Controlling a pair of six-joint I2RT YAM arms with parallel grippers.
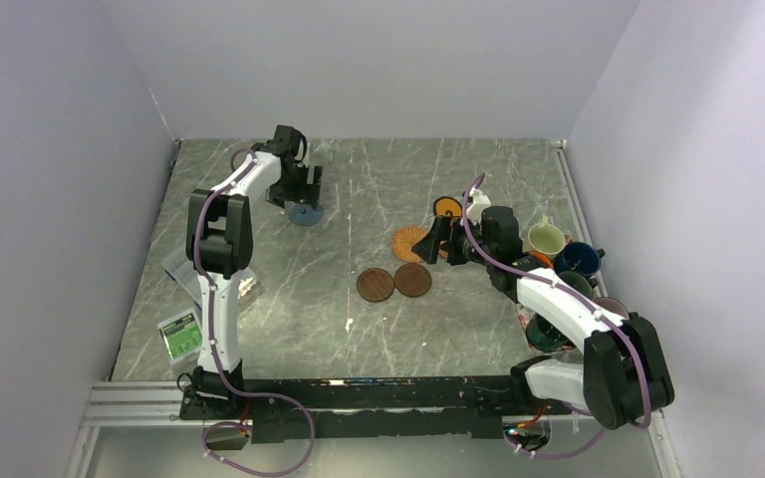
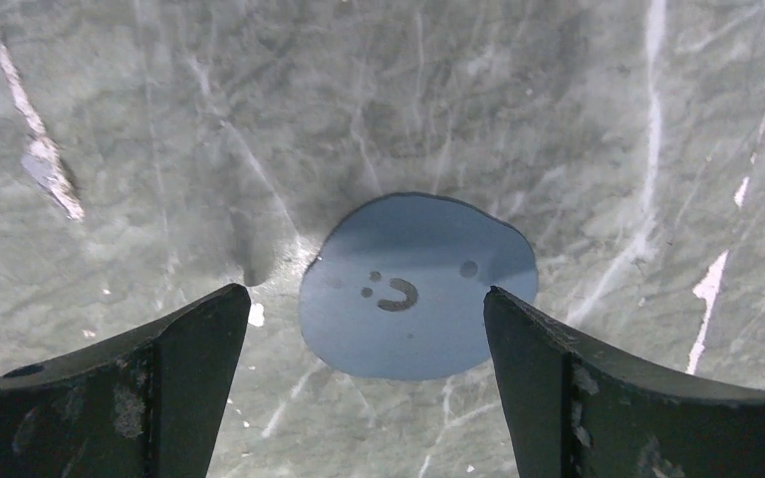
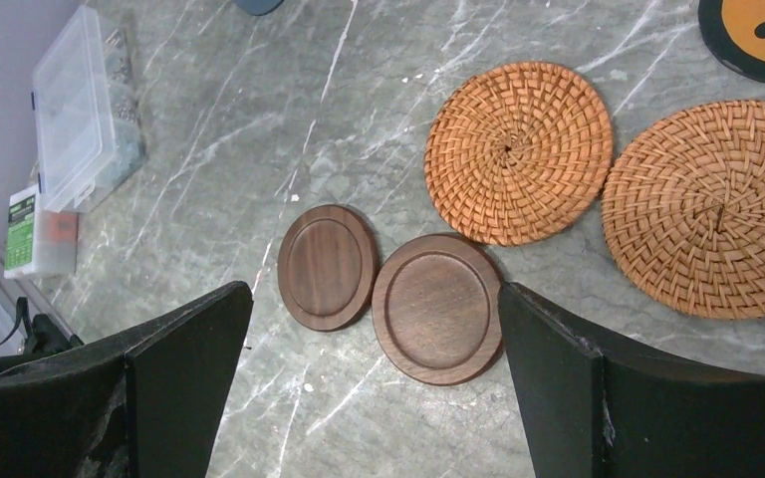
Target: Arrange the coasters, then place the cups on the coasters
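Left fingers (image 2: 110, 398) spread, smooth round blue-grey coaster (image 2: 417, 289)

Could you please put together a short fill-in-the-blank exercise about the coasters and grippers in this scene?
1. The round coaster under the left gripper is ____ in colour.
2. Beside the two dark brown wooden coasters lie ____ woven coasters.
3. The jaws of the left gripper and of the right gripper both stand ____.
Missing words: blue-grey; two; open.
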